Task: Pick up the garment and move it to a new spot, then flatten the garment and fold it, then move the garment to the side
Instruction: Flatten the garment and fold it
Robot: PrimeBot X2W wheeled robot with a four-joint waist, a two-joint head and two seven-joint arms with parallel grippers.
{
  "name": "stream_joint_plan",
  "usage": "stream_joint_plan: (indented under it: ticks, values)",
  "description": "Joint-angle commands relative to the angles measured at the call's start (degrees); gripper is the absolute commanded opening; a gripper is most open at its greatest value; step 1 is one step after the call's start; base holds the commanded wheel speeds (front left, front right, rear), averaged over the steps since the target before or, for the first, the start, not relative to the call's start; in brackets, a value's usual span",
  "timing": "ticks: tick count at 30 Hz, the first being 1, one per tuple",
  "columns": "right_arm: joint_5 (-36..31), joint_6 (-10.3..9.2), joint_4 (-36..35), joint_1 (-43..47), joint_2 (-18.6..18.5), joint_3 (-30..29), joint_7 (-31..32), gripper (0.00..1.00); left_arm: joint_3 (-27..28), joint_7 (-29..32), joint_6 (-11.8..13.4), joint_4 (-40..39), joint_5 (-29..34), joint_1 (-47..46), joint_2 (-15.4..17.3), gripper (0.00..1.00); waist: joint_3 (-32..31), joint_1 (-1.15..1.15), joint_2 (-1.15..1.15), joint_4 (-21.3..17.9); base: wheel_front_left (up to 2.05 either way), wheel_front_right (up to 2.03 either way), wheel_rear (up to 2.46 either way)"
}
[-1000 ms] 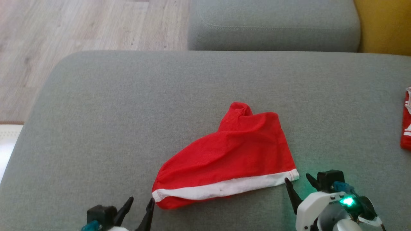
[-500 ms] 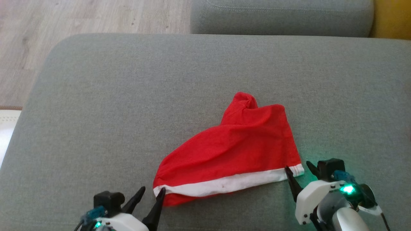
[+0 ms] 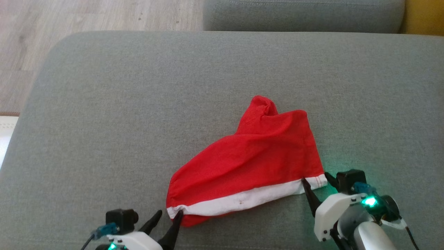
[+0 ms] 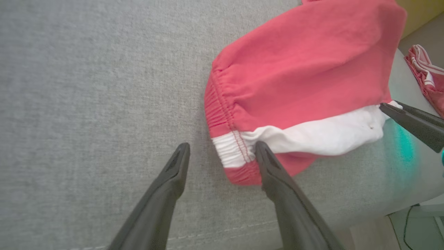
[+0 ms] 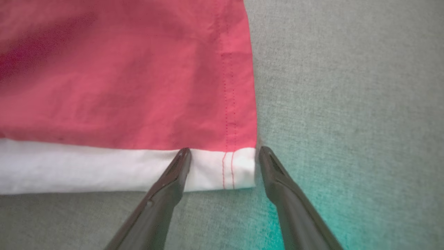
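Observation:
The garment (image 3: 249, 163) is a pair of red shorts with a white band along its near edge, lying rumpled on the grey sofa cushion (image 3: 138, 104). My left gripper (image 3: 170, 213) is open at the band's left end. In the left wrist view, the left gripper (image 4: 222, 146) straddles that gathered corner of the garment (image 4: 298, 69), one finger on the cloth and one on bare cushion. My right gripper (image 3: 315, 177) is open at the band's right end. In the right wrist view, the right gripper (image 5: 224, 151) has the white corner of the garment (image 5: 121, 86) between its fingertips.
Another red and white garment (image 4: 426, 76) lies off to the right on the cushion. A second grey cushion (image 3: 301, 15) sits behind, with wood floor (image 3: 86, 14) at the far left and something yellow (image 3: 425, 15) at the far right. The cushion's front seam (image 4: 225, 229) runs just under my left gripper.
The head camera has tilted down. Both grippers have moved forward onto the two ends of the white band, still open. The garment itself has not moved.

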Motion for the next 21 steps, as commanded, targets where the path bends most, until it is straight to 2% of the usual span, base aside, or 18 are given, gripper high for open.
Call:
stream_joint_plan:
  ticks: [1,9,10,11,12,13,14,15,18,21]
  values:
    - [-0.18,-0.04,-1.38,-3.12,-0.33,1.60,-0.60,1.00,1.45,0.17,-0.27,-1.19,-1.00,-2.55,0.21,1.00,0.10,0.00,0.00,0.00,0.00,0.00,0.00]
    - [-0.16,-0.04,-1.11,-3.66,-0.33,1.99,-0.84,1.00,0.97,2.20,-0.31,-0.56,-4.21,-2.66,0.20,1.00,0.47,0.00,0.00,0.10,0.00,0.00,0.00]
    - [-0.11,-0.04,-1.00,-3.69,-0.33,2.11,-0.88,0.94,0.70,2.66,-0.32,-0.41,-4.85,-2.66,0.28,0.69,0.50,0.00,0.00,0.05,0.00,0.00,0.00]
    - [0.02,-0.04,-0.93,-3.70,-0.33,2.23,-0.89,0.72,0.57,2.72,-0.32,-0.35,-5.16,-2.71,0.29,0.40,0.50,0.00,0.00,0.03,0.00,0.00,0.00]
    - [0.41,-0.04,-0.96,-3.70,-0.33,2.26,-1.09,0.49,0.44,2.65,-0.32,-0.29,-5.38,-2.78,0.33,0.05,0.50,0.00,0.00,-0.02,0.00,0.00,0.00]
    - [0.70,-0.04,-0.92,-3.70,-0.33,2.27,-1.20,0.32,0.16,2.70,-0.33,-0.18,-5.55,-2.85,0.40,0.00,0.47,0.00,0.00,-0.08,0.00,0.00,0.00]
    - [0.92,-0.04,-0.87,-3.72,-0.33,2.39,-1.20,0.08,-0.14,2.73,-0.33,-0.06,-5.73,-2.91,0.47,0.00,0.35,0.00,0.00,-0.14,0.00,0.00,0.00]
    - [1.39,-0.04,-1.03,-3.74,-0.33,2.40,-1.30,0.00,-0.35,2.77,-0.34,0.01,-5.97,-2.99,0.50,0.00,0.24,0.00,0.00,-0.20,0.00,0.00,0.00]
    - [3.09,-0.04,-2.76,-3.63,-0.33,1.55,-0.92,0.00,-0.81,3.00,-0.35,-1.00,-7.41,-3.26,0.70,0.00,-0.06,0.00,0.00,-0.55,0.00,0.00,0.00]
    - [6.01,-0.04,-7.50,-3.06,-0.33,0.39,0.22,0.00,-0.47,3.17,-0.36,-4.88,-9.51,-3.14,1.58,0.00,-0.55,0.00,0.00,-1.10,0.00,0.00,0.00]
